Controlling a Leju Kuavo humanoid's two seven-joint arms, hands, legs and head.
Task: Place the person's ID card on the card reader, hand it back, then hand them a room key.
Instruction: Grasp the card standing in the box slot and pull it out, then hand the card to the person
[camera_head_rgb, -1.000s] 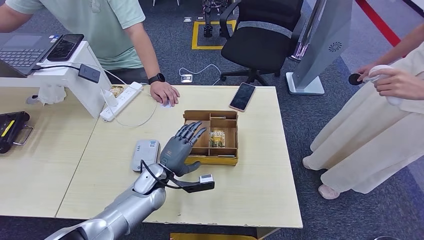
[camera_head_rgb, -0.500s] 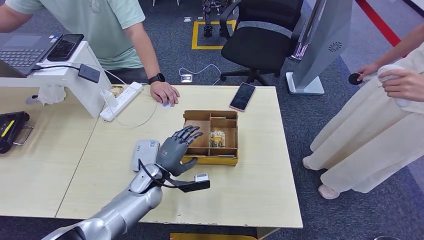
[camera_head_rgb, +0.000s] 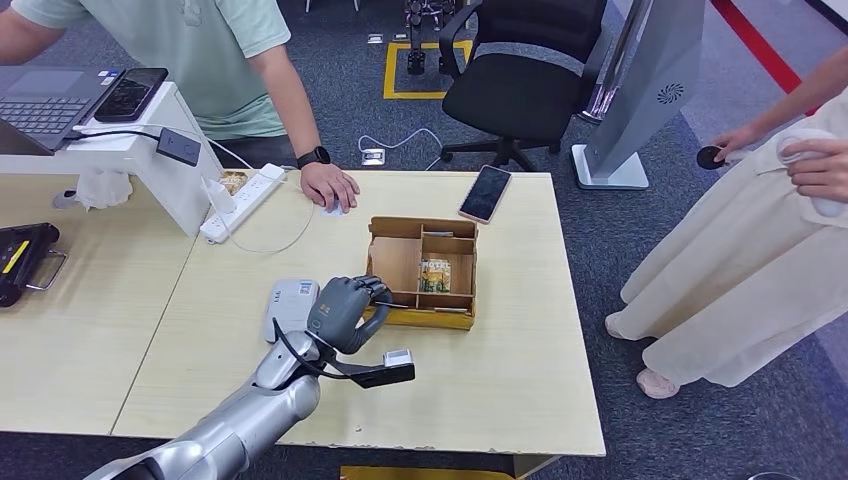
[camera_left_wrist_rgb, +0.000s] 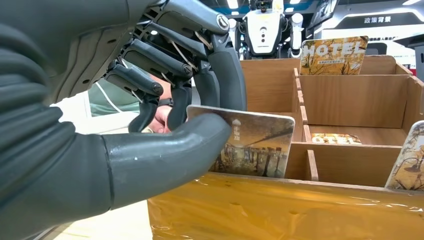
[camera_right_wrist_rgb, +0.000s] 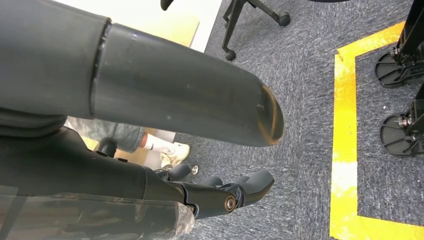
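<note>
Pale table carries a wooden box; left hand at its front-left slot pinches a key card between thumb and fingers; right hand hangs, grip unclear.

room key partly behind thumb and box front wall; second card cut off by edge

Card box: brown wood, glossy amber front. Key card: sepia print of trees. Left hand: dark grey; arm silver. Card reader: pale grey. Table: light wood grain. Carpet: blue-grey, yellow square outline. Phone: black.
</note>
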